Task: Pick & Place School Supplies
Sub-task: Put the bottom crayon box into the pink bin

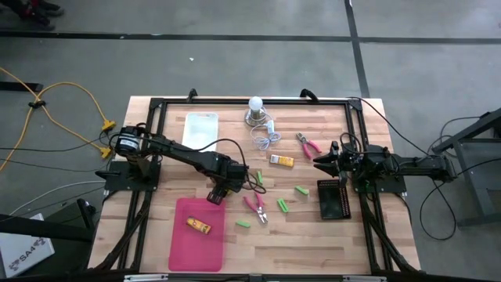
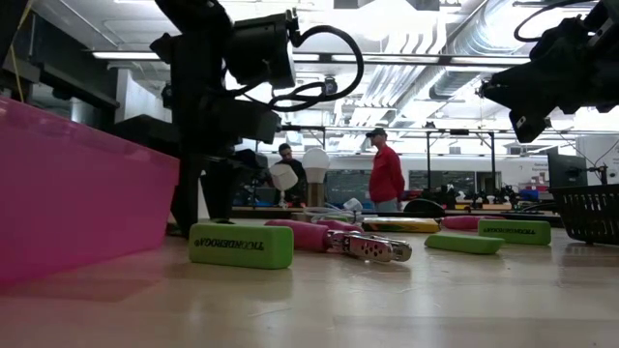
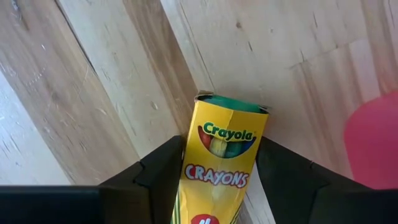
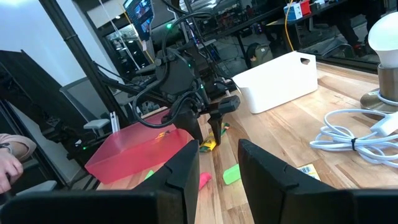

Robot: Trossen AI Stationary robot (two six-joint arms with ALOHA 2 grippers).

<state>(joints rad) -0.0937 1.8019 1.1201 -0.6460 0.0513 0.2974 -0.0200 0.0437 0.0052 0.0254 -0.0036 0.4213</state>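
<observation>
My left gripper (image 1: 216, 196) points down just beyond the far edge of the pink tray (image 1: 182, 249) and is shut on a yellow crayon box (image 3: 225, 146), seen also as a yellow crayon box (image 4: 208, 144) in the right wrist view. A second crayon box (image 1: 198, 225) lies in the tray, and a third (image 1: 282, 160) lies flat mid-table. Green erasers (image 1: 302, 189) and two pink-handled pliers (image 1: 254, 205) (image 1: 308, 145) lie flat on the wood. My right gripper (image 1: 325, 160) waits level at the right, open and with nothing between its fingers. My left gripper has the crayon box pinched between its two fingers, one on each long side (image 3: 190, 171). The fingers come from above, pointing steeply down, and lie across the box. The box's green end (image 3: 231, 102) sticks out past the fingertips, low over the wood; whether it is lifted does not show.
A white bin (image 1: 200, 129) stands at the far left. A white bulb (image 1: 255, 106) with its coiled cord (image 1: 266, 139) sits at the far middle. A black basket (image 1: 330, 200) stands at the right, below my right gripper. People stand in the room beyond the table.
</observation>
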